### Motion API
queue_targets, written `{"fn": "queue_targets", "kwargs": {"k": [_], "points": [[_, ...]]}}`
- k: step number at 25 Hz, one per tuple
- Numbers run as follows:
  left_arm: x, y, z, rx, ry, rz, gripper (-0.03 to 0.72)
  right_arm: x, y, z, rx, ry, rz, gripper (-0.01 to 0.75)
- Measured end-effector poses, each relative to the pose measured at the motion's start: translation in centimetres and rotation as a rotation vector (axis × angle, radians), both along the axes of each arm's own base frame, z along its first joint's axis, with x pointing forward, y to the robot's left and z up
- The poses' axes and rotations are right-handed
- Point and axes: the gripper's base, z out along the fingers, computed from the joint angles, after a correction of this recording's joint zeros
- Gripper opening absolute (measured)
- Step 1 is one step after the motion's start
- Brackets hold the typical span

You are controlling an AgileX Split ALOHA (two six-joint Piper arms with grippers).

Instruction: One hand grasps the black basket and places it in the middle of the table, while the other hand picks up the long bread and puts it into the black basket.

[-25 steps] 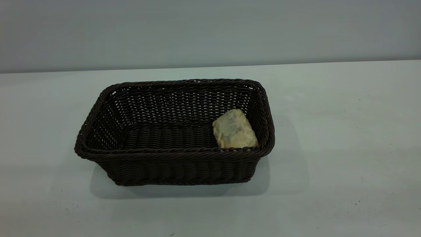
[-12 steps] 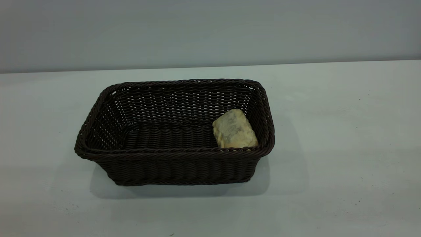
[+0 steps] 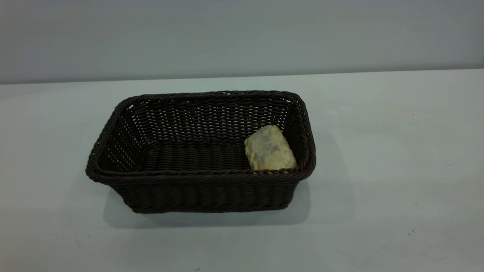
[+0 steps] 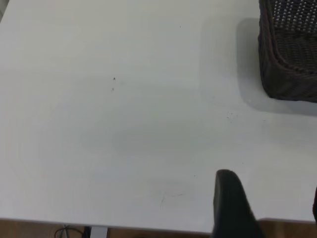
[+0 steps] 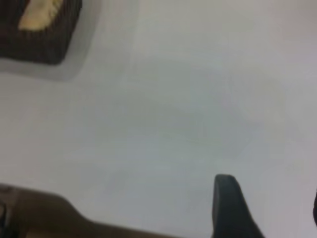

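Centrally on the pale table (image 3: 378, 151), bread (image 3: 269, 148) lies inside the basket (image 3: 200, 185); both jaws look open.

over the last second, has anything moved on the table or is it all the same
Nothing visibly changed. The black basket sits in the same spot on the table, with the long bread lying in its right end, pale mottled side up, as before. Neither arm appears in the exterior view then or now.
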Motion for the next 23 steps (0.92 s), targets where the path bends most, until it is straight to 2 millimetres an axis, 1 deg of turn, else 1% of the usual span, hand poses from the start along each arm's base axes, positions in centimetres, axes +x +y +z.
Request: {"fn": "queue_targets", "kwargs": {"k": [2,23], "points": [[-0.01,0.00,0.00,0.000,-0.001,0.000,0.459,-0.25,-0.01,0.01,0.001,-0.017,0.000,0.382],[-0.01,0.00,0.00,-0.001,-0.001,0.001,0.459,-0.27,-0.01,0.01,0.001,-0.017,0.000,0.383]]}}
